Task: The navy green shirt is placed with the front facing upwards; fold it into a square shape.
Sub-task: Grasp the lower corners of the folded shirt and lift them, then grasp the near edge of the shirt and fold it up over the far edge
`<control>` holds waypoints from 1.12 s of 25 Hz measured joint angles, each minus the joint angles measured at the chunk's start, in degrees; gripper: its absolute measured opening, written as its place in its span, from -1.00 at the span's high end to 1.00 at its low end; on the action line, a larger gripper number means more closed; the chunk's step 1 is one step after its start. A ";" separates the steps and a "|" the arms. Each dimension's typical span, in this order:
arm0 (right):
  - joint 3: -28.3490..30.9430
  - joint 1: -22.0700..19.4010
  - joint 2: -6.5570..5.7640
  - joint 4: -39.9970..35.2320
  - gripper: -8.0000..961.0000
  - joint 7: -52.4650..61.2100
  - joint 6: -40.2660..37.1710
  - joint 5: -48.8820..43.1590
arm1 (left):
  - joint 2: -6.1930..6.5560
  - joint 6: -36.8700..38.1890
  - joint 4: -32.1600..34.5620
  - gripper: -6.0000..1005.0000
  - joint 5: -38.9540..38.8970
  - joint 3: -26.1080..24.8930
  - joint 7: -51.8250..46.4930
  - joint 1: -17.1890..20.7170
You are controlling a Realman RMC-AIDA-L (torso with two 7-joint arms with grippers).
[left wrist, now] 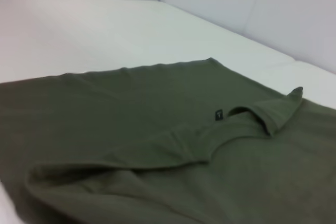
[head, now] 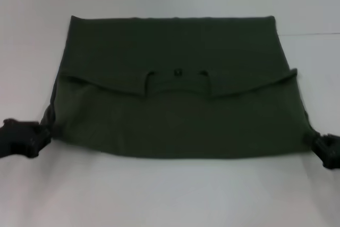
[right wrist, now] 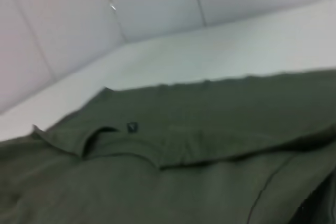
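Navy green shirt [head: 175, 115] lies half-folded on the white table [head: 170, 195], spanning between our left claw [head: 37, 136] and right claw [head: 321, 147] at its near corners. Both grip cloth. We should lift both corners evenly, keeping the edge taut.

The navy green shirt [head: 175, 120] is lying on the table [head: 170, 195] with its near edge held up, its neck label [head: 178, 71] sitting near the middle. The left gripper [head: 42, 134] is sitting at the shirt's near left corner, and the right gripper [head: 314, 143] is sitting at its near right corner.
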 joint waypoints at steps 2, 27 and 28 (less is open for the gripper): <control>0.61 -2.73 0.00 0.00 0.87 -3.20 -3.64 0.65 | -0.21 1.70 0.74 0.89 0.08 -0.04 1.56 1.54; 11.90 -21.28 0.00 -1.72 0.87 -15.52 -27.35 -8.93 | -3.62 29.77 13.22 0.89 7.16 -2.05 17.64 17.08; 12.95 -21.12 -0.02 -2.02 0.87 -15.18 -28.29 -9.34 | -3.59 29.88 13.16 0.89 7.05 -2.45 17.64 16.82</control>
